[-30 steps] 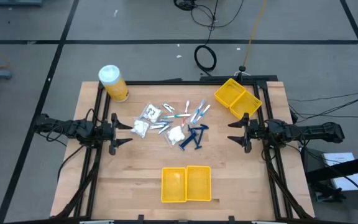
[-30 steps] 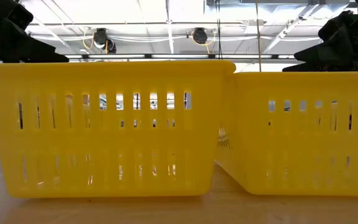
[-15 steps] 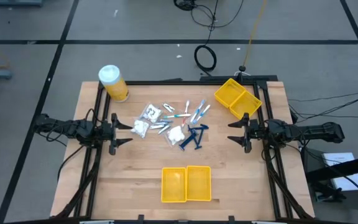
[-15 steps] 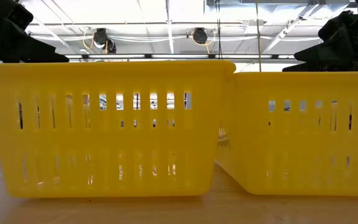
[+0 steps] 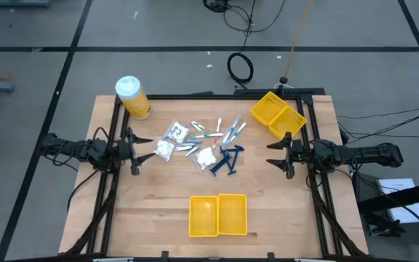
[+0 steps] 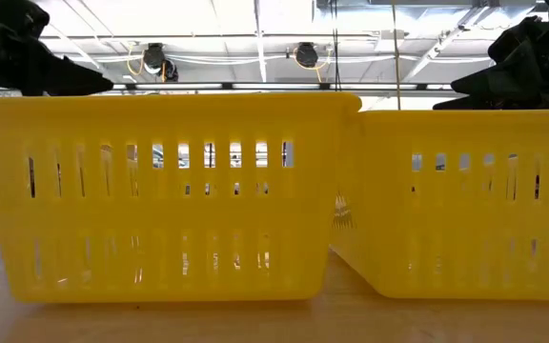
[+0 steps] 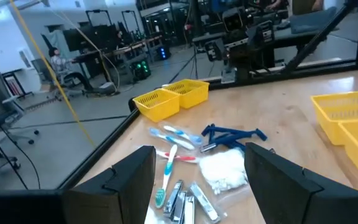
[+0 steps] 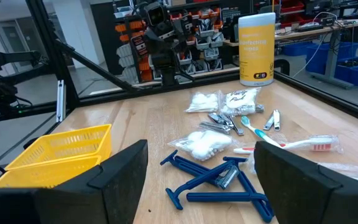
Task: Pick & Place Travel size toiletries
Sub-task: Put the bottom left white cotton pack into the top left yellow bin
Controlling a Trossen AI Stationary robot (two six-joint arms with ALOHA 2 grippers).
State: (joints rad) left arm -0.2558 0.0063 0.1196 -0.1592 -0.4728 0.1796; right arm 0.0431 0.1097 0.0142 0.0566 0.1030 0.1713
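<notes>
The travel size toiletries (image 5: 202, 145) lie in a loose pile on the middle of the table. They are dark blue razors (image 5: 226, 160), clear packets of white bits (image 5: 164, 149), thin toothbrush-like sticks (image 5: 224, 131) and small silvery clippers (image 5: 188, 148). My left gripper (image 5: 148, 148) hovers open at the pile's left, facing it. My right gripper (image 5: 269, 153) hovers open at the pile's right. The left wrist view shows a packet (image 7: 224, 169) and razors (image 7: 232, 132) ahead of the fingers. The right wrist view shows the razors (image 8: 219, 177) nearest.
A yellow two-compartment bin (image 5: 217, 215) sits near the table's near edge and fills the low view (image 6: 170, 191). A second yellow bin (image 5: 278, 114) stands at the far right corner. A big yellow jar with a white lid (image 5: 132, 97) stands at the far left corner.
My left gripper has shifted a little toward the table's far edge and risen slightly, staying open. The right arm and the toiletries have kept still.
</notes>
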